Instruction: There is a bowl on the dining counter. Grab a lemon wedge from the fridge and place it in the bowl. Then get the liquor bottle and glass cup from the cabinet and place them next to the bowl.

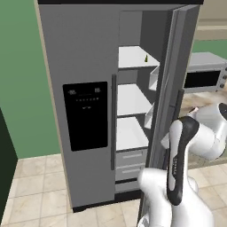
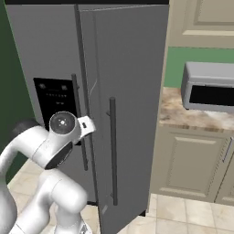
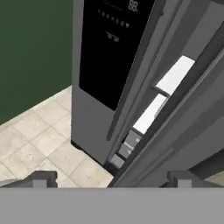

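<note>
The tall grey fridge [image 1: 80,53] has its right door [image 1: 173,88] swung open, and white shelves [image 1: 133,99] show inside. On the top shelf lies the lemon wedge [image 1: 146,58], a tiny yellow-green sliver. My gripper [image 3: 113,179] is open and holds nothing. It hangs low in front of the fridge [image 3: 87,65], by the edge of the open door [image 3: 188,131], well below the wedge. In the right base view my arm reaches to the door [image 2: 132,91] at its handle side. The bowl, dining counter, liquor bottle and glass cup are out of view.
A grey microwave [image 2: 210,87] stands on a marbled worktop [image 2: 178,114] over cream cabinet doors [image 2: 192,160], right of the fridge. More cream cabinets [image 2: 201,23] hang above. A green wall and tiled floor [image 1: 40,186] lie to the left.
</note>
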You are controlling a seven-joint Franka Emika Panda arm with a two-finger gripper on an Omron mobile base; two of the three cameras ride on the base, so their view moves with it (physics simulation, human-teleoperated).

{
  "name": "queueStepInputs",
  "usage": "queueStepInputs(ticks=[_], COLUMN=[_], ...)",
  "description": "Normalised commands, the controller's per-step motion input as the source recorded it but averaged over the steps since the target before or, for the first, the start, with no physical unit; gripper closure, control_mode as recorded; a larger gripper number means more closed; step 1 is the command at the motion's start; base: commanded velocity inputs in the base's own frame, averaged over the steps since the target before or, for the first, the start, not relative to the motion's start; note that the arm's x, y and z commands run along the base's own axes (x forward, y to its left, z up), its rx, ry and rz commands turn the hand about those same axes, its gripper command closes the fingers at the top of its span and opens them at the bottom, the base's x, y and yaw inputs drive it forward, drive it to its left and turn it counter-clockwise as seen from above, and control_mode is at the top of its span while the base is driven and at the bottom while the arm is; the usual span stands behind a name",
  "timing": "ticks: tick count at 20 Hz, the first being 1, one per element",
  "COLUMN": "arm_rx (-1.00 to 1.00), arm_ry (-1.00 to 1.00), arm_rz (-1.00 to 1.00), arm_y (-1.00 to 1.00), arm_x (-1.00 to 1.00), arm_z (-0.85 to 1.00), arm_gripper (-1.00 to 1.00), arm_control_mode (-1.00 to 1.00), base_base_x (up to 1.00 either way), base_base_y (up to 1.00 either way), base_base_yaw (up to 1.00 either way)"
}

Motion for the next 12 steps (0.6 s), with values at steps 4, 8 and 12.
queueStepInputs(ticks=[4, 8, 12], arm_rx=[-0.31, -0.30, -0.28], arm_ry=[0.04, 0.07, 0.06], arm_rz=[0.04, 0.00, 0.00], arm_y=[0.82, 0.74, 0.62], arm_x=[0.35, 0.42, 0.46], arm_z=[0.46, 0.37, 0.18], arm_gripper=[-1.00, -1.00, -1.00], arm_control_mode=[-1.00, -1.00, -1.00], base_base_x=[0.00, 0.00, 0.00], base_base_y=[0.00, 0.00, 0.00], base_base_yaw=[0.00, 0.00, 0.00])
